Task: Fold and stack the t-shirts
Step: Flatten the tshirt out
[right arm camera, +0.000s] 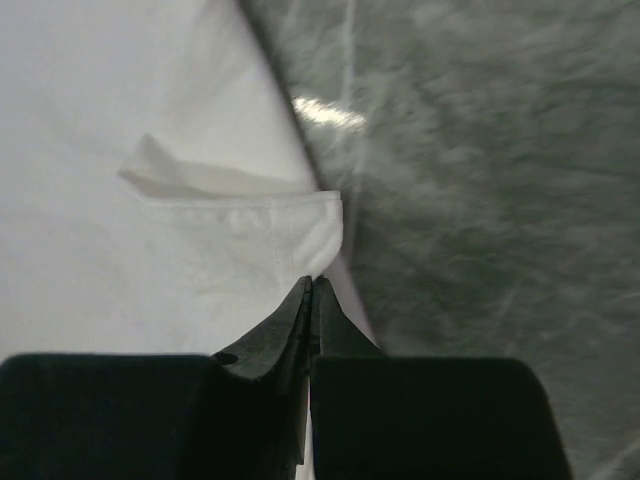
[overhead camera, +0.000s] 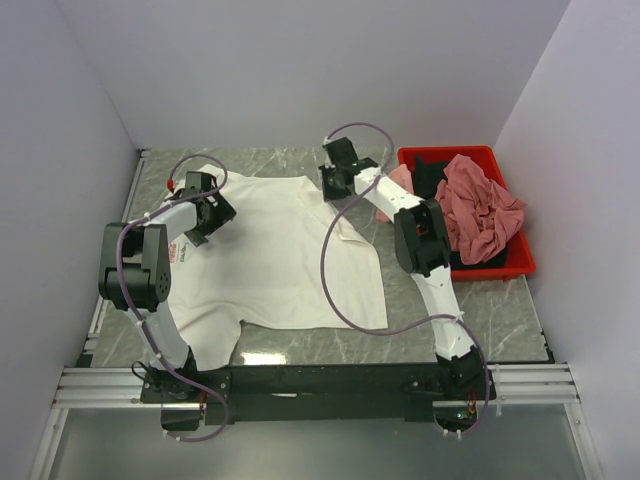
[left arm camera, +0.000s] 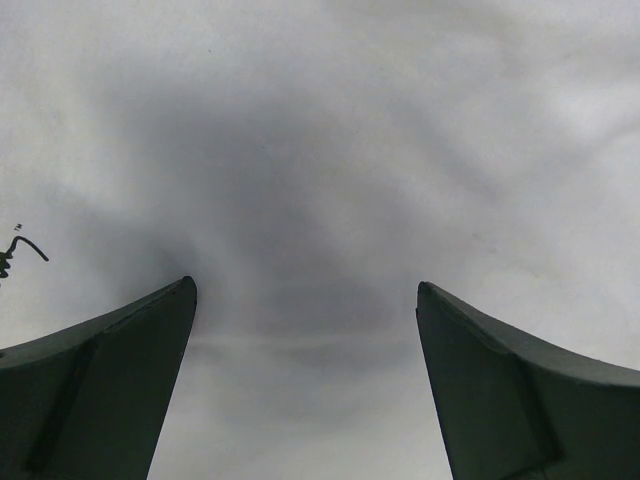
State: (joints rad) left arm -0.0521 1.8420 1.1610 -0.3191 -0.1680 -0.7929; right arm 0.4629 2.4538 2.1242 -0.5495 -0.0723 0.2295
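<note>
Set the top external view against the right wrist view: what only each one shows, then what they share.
Only top external: the red bin holding the dusty rose t-shirt, and the left hand over the white t-shirt. Only right wrist: the close look at the right hand shut on the shirt's hemmed edge, with a small fold raised beside it. Both: the white t-shirt spread on the marble table.

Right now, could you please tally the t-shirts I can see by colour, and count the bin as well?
white t-shirt: 1
dusty rose t-shirt: 1
light pink t-shirt: 1
black t-shirt: 1, as far as shows
red bin: 1
Total: 5
</note>
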